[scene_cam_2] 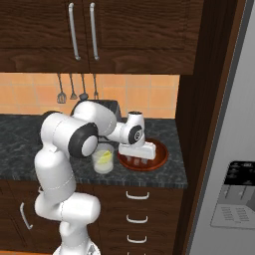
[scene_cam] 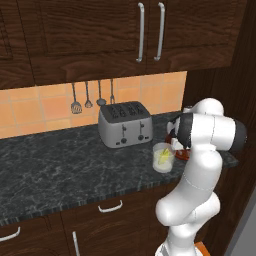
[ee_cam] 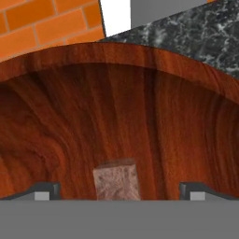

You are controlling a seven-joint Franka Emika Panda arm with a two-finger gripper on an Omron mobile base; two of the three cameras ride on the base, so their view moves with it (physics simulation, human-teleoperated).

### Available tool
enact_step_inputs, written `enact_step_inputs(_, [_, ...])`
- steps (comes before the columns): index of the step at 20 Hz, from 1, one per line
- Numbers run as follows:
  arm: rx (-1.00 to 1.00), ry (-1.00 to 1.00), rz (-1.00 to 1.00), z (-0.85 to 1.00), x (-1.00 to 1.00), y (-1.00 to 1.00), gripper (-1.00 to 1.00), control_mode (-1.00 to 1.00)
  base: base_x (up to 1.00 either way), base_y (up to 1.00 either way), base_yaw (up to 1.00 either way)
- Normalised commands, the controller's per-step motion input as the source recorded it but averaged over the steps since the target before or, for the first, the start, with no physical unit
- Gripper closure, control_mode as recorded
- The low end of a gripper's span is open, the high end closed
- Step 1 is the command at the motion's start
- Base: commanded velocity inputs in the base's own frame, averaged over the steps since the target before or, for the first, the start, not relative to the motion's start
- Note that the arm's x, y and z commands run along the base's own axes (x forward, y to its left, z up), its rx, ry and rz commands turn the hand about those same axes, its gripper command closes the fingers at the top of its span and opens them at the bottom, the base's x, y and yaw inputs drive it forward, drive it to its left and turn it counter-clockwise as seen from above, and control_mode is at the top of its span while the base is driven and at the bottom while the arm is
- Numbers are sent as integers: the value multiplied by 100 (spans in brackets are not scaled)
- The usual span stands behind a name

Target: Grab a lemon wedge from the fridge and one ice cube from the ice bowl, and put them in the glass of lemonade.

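Note:
The reddish-brown ice bowl point(scene_cam_2: 158, 158) sits on the counter beside the fridge point(scene_cam_2: 234, 124). My gripper point(scene_cam_2: 137, 160) reaches down into the bowl. In the hand view the bowl's wooden-looking inside point(ee_cam: 116, 116) spreads wide, and one pale ice cube point(ee_cam: 116, 179) lies between my fingertips point(ee_cam: 46, 190), which stand far apart and do not touch it; the gripper point(ee_cam: 119, 192) is open. The glass of lemonade point(scene_cam: 163, 159) point(scene_cam_2: 102, 160) stands just left of the bowl with the yellow lemon wedge point(scene_cam: 161, 158) point(scene_cam_2: 104, 157) inside it. My arm hides most of the bowl point(scene_cam: 181, 154) in the left base view.
A steel toaster point(scene_cam: 125, 125) stands behind the glass against the orange tiled wall, with utensils point(scene_cam: 87, 97) hanging above. Dark upper cabinets point(scene_cam: 150, 35) hang overhead. The black stone counter point(scene_cam: 60, 165) stretches left. A dark wood panel point(scene_cam_2: 199, 99) separates counter and fridge.

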Motion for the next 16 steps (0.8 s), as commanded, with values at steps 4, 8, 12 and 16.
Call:
enact_step_inputs(4, [0, -1, 0, -13, 4, -13, -100, -100, 0, 0, 0])
enact_step_inputs(8, [0, 0, 0, -9, 0, -10, -100, -100, 0, 0, 0])
enact_step_inputs(12, [0, 0, 0, -1, 0, -4, -100, -100, 0, 0, 0])
enact_step_inputs(16, [0, 0, 0, 0, 0, 0, -100, -100, 0, 0, 0])
